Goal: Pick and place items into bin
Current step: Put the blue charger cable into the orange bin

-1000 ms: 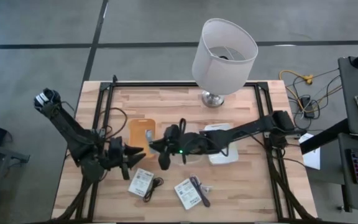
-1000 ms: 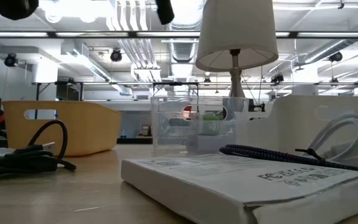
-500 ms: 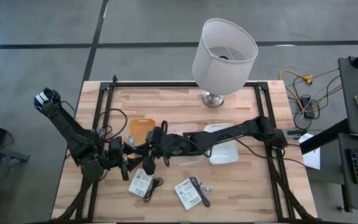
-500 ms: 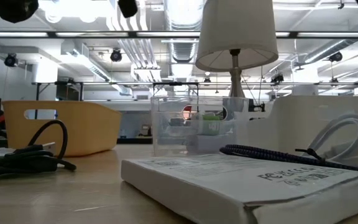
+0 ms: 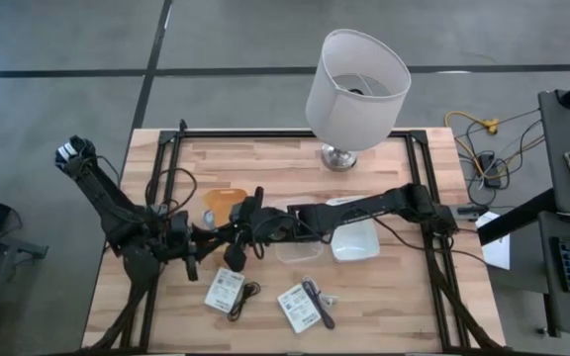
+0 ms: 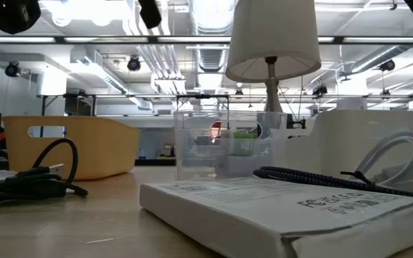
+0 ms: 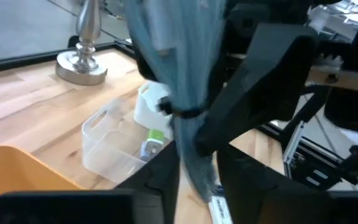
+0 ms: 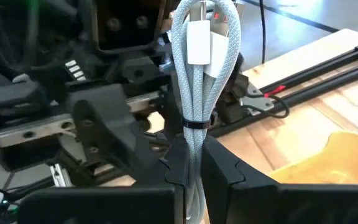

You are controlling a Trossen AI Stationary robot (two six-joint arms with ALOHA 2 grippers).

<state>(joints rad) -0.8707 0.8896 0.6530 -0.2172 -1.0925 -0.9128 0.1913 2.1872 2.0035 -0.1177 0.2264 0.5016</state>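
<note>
My right gripper (image 5: 234,247) is shut on a pale grey-blue coiled cable bundle (image 8: 194,81) with a white plug, above the table beside the orange bin (image 5: 228,200). My left gripper (image 5: 194,255) is open and faces it. The bundle's free end (image 7: 194,168) lies between the left fingers; I cannot tell whether they touch it. Two white boxes with labels, a thin black cable (image 5: 246,294) and a bundled dark braided cable lie flat near the table's near edge. A green-and-white block (image 7: 155,138) lies in the clear bin (image 5: 300,247). My right gripper pinches the cable bundle between its two fingers, just below the black tie (image 8: 193,138) around its middle. The fingers come level from the table's right and lie along the bundle. The bundle is lifted clear and sticks out past the fingertips toward my left gripper.
A white bin (image 5: 354,240) stands right of the clear bin. A lamp (image 5: 356,89) stands at the table's far edge. A black frame (image 5: 171,158) runs around the table top. Bare wood shows at the far left and near right.
My right gripper has gone toward the table's left edge with the cable bundle, from over the orange bin's right side to right in front of my left gripper. My left gripper has shifted a little toward the left edge.
</note>
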